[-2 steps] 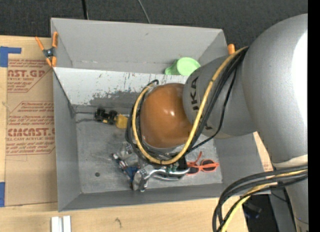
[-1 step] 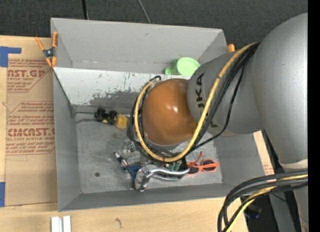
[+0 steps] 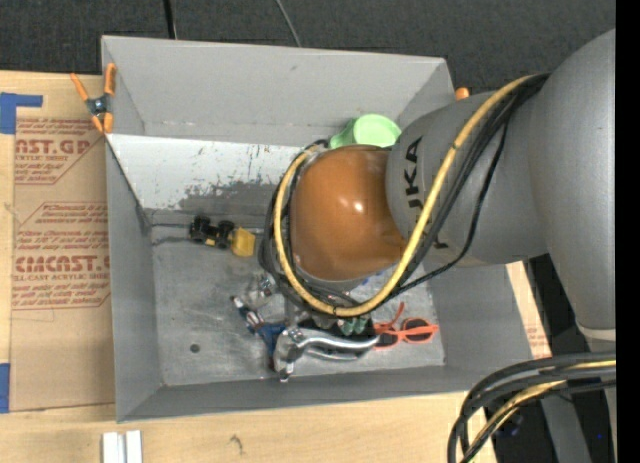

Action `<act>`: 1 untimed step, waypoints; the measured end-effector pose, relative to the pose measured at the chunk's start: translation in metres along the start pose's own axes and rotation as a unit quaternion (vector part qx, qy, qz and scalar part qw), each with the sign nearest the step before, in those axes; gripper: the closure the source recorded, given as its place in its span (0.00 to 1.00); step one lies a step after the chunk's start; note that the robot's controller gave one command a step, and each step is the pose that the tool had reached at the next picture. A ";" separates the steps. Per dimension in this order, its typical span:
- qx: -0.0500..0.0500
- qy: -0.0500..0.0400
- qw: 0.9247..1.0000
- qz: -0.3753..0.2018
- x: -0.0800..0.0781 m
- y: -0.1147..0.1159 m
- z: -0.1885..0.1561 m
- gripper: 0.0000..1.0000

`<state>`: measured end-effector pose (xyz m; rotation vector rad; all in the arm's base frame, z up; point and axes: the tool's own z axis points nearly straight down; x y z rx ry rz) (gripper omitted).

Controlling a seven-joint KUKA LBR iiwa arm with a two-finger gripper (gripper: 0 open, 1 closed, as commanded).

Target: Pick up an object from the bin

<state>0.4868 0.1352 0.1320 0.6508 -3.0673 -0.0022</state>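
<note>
From the camera view, we see the arm (image 3: 530, 181) reaching in from the right, its wrist low over the middle and right of the grey metal bin (image 3: 270, 91). A glossy orange cover (image 3: 345, 213), ringed by yellow and black cables (image 3: 283, 213), hides the claw, so we cannot tell how far open it is or whether it has hold of anything. Just below the cover's edge lies a small heap (image 3: 300, 331) on the bin floor. Nearest the cover are a silver metal piece (image 3: 325, 343), an orange-red handled thing (image 3: 412, 330) to its right, and some blue and white bits (image 3: 252, 313) to its left. A black-and-yellow thing (image 3: 222, 234) lies apart from the heap, on the left where the floor meets the sloping back wall. A pale green round thing (image 3: 372, 131) peeks out behind the arm at the far side. The bin's floor is scuffed, and dark scratches mark the back wall. The bin stands on a pale wooden tabletop (image 3: 330, 429), with dark floor beyond it. On the arm's casing we can read the letters "UKA" (image 3: 410, 176).
</note>
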 end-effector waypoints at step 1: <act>0.001 -0.004 1.000 0.000 -0.001 0.000 -0.018 1.00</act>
